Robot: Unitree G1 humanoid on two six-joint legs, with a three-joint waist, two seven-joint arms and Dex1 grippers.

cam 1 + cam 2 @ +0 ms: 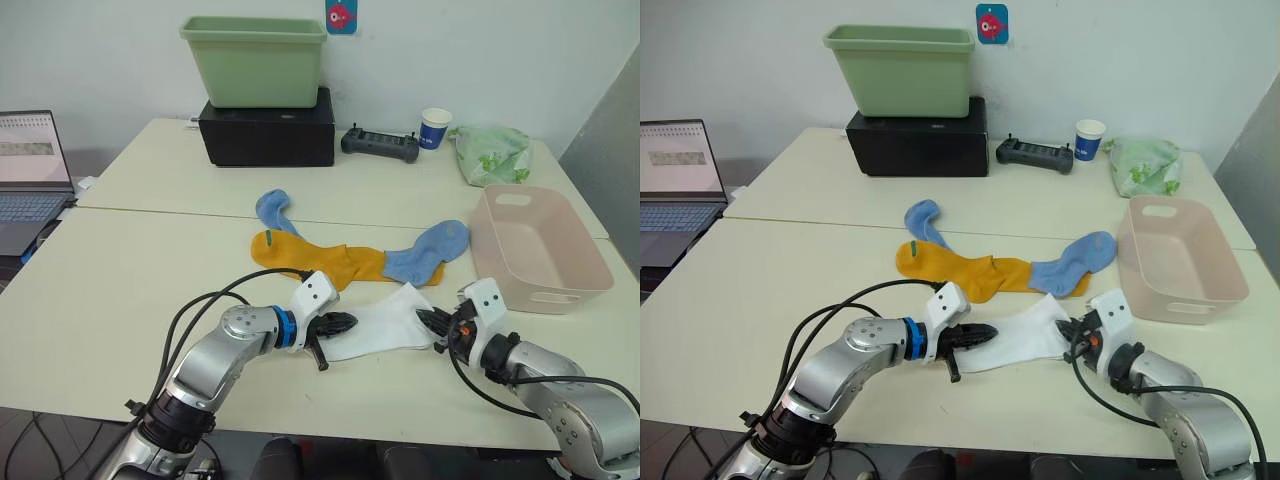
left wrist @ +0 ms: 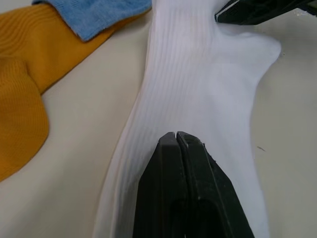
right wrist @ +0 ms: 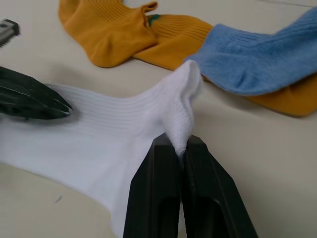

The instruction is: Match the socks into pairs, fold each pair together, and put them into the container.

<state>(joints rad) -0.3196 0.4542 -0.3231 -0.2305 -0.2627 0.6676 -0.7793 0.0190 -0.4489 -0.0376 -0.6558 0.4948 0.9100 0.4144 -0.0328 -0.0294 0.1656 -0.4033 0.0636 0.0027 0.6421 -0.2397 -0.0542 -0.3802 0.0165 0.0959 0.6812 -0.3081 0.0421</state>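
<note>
A white sock (image 1: 385,322) lies flat near the table's front edge, stretched between my two grippers. My left gripper (image 1: 345,323) is shut on its left end, fingertips pressed together (image 2: 176,135). The sock's right end is bunched up between the shut fingers of my right gripper (image 3: 181,144). Just behind lie mustard-yellow socks (image 1: 310,258), overlapping each other. One light blue sock (image 1: 428,250) rests across their right end, and another light blue sock (image 1: 272,210) lies further back to the left. The pale pink container (image 1: 530,245) stands at the right, with nothing in it.
At the back stand a green tub (image 1: 255,60) on a black box (image 1: 268,135), a black controller (image 1: 380,145), a paper cup (image 1: 435,128) and a pale green plastic bag (image 1: 492,153). A laptop (image 1: 30,170) sits at the far left.
</note>
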